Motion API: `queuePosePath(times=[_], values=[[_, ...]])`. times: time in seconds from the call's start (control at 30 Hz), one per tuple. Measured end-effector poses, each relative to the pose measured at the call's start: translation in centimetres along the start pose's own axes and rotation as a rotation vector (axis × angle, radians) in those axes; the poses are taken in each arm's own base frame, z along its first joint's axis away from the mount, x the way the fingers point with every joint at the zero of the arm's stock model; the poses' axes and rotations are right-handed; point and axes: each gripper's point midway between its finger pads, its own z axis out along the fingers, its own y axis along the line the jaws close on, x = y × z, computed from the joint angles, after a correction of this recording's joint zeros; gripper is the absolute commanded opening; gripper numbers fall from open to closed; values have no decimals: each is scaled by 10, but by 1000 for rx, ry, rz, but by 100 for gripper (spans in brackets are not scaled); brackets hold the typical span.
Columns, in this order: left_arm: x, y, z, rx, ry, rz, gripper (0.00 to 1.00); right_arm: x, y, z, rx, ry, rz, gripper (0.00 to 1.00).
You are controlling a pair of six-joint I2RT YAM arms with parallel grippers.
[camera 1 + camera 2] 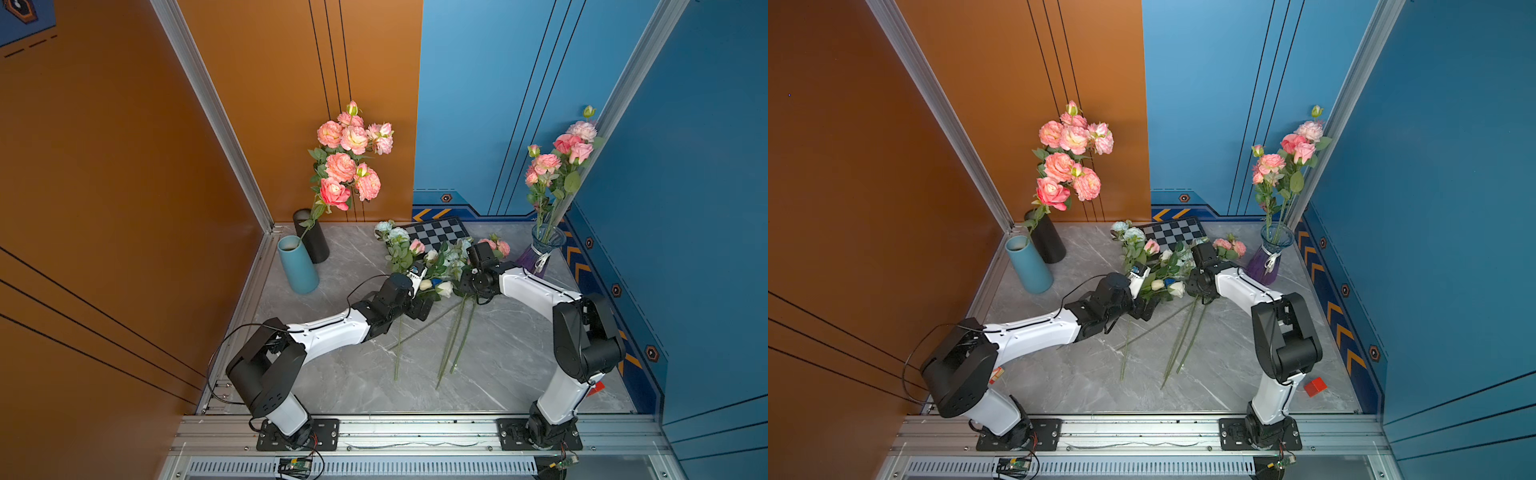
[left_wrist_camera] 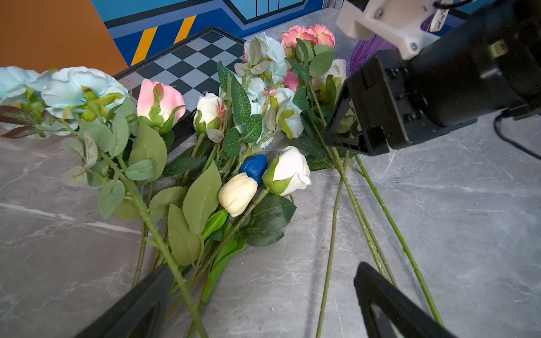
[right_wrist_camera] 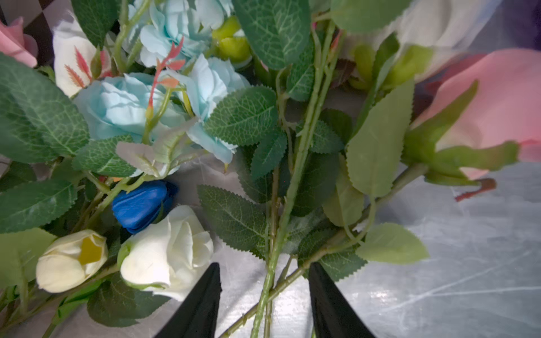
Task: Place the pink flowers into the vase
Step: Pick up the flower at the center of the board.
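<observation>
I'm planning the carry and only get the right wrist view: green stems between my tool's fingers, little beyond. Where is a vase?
Observer: A glass vase with a purple base stands at the back right, pink flowers in it.
Operator: Any other?
Observer: A blue vase at the back left seems to hold a bigger pink bunch.
Operator: Anything near my stems?
Observer: The left tool hovers open by the white rose beside them.

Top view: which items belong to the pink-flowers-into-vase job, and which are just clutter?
Job: loose pink rose; loose pink cluster; pink flowers in vases; teal vase; black vase; glass vase.
Clutter: white rose; cream bud; pale blue blooms; blue bud; checkerboard; red block.
</observation>
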Motion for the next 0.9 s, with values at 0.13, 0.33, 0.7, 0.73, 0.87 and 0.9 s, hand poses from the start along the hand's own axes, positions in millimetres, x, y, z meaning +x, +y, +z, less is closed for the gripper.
queuePosePath(times=[0.13,0.33,0.7,0.73,0.87,0.9], values=[[0,1,0,-3,-1,6,99,-2,0,16,16,19,3,45],[1,1,-1,-4,1,7,99,2,-9,31,46,47,18,33],[1,1,-1,-3,1,7,99,-1,-12,31,48,43,48,4],[1,1,-1,-3,1,6,98,-2,-12,31,48,42,49,3],[1,1,-1,-3,0,6,99,-3,-12,31,47,40,53,1],[1,1,-1,-3,1,6,99,-3,-11,30,46,39,55,1]])
